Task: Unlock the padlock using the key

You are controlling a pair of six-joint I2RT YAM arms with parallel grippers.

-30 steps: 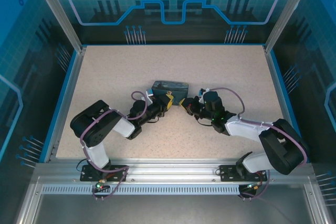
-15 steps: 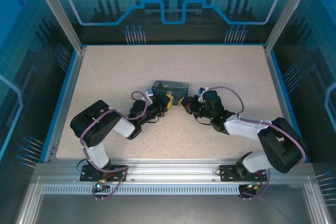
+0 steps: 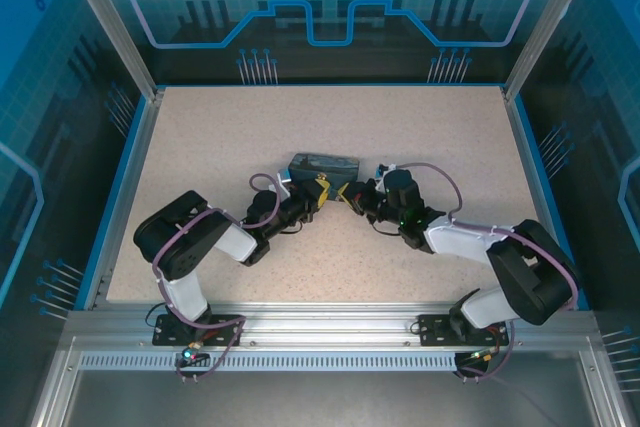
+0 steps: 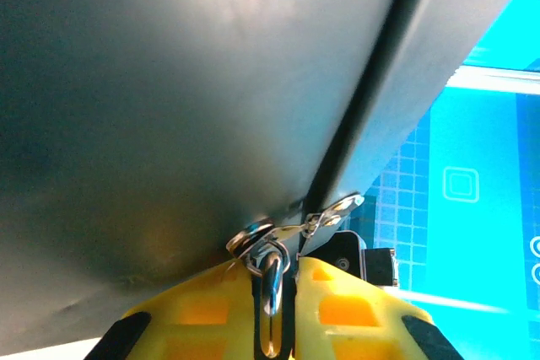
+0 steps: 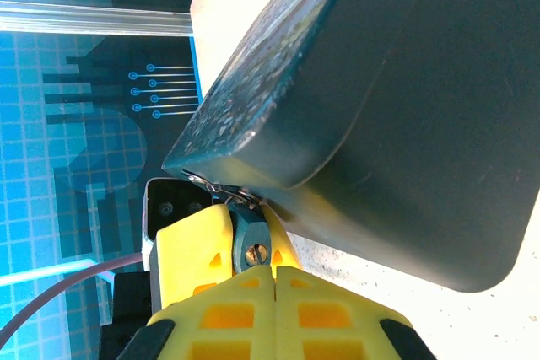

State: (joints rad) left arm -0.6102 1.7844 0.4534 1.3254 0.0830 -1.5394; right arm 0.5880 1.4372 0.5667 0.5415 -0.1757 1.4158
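The padlock (image 5: 245,227) is a small blue-grey body with a brass keyhole facing my right wrist camera. It hangs at the middle of a dark box's front side. My left gripper (image 3: 321,191) is shut on the padlock, one yellow finger on each side. In the left wrist view its shiny shackle (image 4: 272,280) runs up between the left gripper (image 4: 283,265) fingertips to the box's metal hasp (image 4: 333,212). My right gripper (image 5: 274,272) is shut, its tips just below the keyhole. The key (image 5: 256,255) shows as a thin grey sliver from the tips to the keyhole.
The dark box (image 5: 405,99) lies mid-table, directly behind both grippers, and looms close in both wrist views. Speckled tabletop (image 3: 420,127) stretches round it, bounded by a blue rim and the metal frame posts (image 3: 110,27).
My right arm has edged left, bringing its shut gripper closer to the padlock. The left arm and the box have stayed put.
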